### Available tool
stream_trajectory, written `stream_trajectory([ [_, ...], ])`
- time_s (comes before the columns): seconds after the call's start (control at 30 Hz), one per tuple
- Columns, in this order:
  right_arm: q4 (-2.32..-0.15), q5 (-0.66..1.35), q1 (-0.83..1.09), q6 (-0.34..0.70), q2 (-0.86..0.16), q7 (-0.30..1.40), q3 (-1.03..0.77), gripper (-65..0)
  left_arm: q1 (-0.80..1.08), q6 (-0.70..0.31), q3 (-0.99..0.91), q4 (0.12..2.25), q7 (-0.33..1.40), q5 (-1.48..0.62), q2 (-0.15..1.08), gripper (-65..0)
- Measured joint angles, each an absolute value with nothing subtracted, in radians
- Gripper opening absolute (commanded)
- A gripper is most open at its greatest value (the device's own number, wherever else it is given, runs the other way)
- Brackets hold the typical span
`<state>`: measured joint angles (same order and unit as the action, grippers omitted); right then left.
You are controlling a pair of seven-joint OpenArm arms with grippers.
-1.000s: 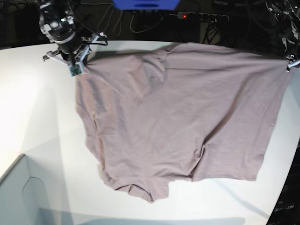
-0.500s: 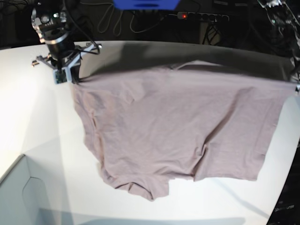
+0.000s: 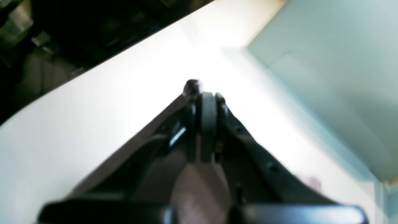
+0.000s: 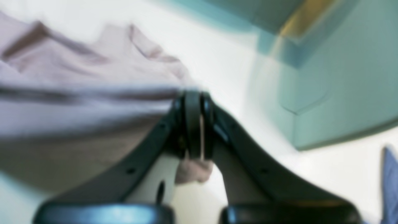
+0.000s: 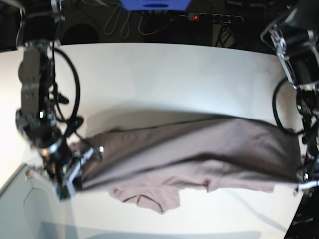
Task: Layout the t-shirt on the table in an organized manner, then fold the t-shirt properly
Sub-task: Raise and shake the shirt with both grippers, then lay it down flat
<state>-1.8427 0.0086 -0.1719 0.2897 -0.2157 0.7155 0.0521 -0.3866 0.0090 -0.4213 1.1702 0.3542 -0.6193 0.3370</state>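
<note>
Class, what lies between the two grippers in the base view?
The t-shirt, stretched between right gripper and left gripper, above the table.

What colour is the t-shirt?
Plain dusty mauve, a pinkish brown; the t-shirt shows best in the base view.

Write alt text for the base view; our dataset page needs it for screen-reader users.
Two robot arms hold a mauve t-shirt stretched between them above a white table, the right gripper and left gripper each shut on an end. Its lower edge rests crumpled on the table.
</note>
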Motion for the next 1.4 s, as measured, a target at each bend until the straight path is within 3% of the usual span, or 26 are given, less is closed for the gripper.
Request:
stream_trajectory([
  [0.2,-1.624,0.012,-0.476,0.332,-0.222,0.721,0.054,-65.0,-0.698,0.008,-0.247,0.986,0.358,-0.629,0.355,-64.9],
  [0.4,-1.496,0.009,-0.786,0.362,-0.289,0.707,0.056,-65.0,-1.027,0.012,-0.14,0.811,0.339,-0.623,0.358,-64.9],
  [0.57,-1.364,0.007,-1.012,0.383,-0.318,0.696,0.058,-65.0,-1.214,0.021,-0.094,0.704,0.347,-0.619,0.36,-64.9],
  [0.7,-1.322,0.007,-1.083,0.394,-0.321,0.65,0.058,-65.0,-1.28,0.016,-0.051,0.713,0.317,-0.623,0.328,-64.9],
  [0.87,-1.322,0.007,-1.034,0.404,-0.353,0.659,0.054,-65.0,-1.25,0.008,-0.043,0.704,0.36,-0.625,0.302,-64.9],
  [1.0,-1.436,0.009,-0.868,0.412,-0.359,0.656,-0.027,-65.0,-1.193,0.012,-0.051,0.751,0.341,-0.628,0.324,-64.9],
  [1.23,-1.703,0.03,-0.435,0.415,-0.322,0.657,-0.144,-65.0,-0.783,0.016,-0.057,0.965,0.353,-0.626,0.364,-64.9],
  [1.4,-1.769,0.061,-0.129,0.45,-0.237,0.58,-0.224,-65.0,-0.466,0.02,-0.213,1.092,0.347,-0.629,0.332,-64.9],
])
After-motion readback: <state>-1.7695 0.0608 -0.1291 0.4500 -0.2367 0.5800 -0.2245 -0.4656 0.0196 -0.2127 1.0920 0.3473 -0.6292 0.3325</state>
